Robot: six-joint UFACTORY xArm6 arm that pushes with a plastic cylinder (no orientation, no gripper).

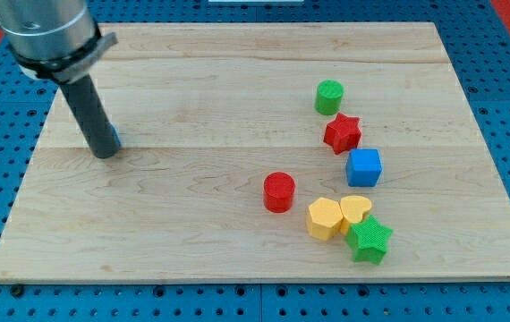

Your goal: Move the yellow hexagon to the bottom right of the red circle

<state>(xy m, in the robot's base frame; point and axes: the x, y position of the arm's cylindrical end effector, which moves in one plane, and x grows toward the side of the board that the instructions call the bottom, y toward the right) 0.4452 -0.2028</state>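
The yellow hexagon (pixel 324 217) lies on the wooden board (pixel 192 89), just to the lower right of the red circle (pixel 279 191), a small gap between them. It touches a yellow heart (pixel 356 210) on its right. My tip (pixel 105 152) rests on the board at the view's left, far from both blocks, with a bit of blue showing right behind it.
A green star (pixel 369 239) sits below the yellow heart. A blue cube (pixel 363 167), a red star (pixel 342 133) and a green cylinder (pixel 328 97) run upward on the view's right. A blue pegboard (pixel 505 107) surrounds the board.
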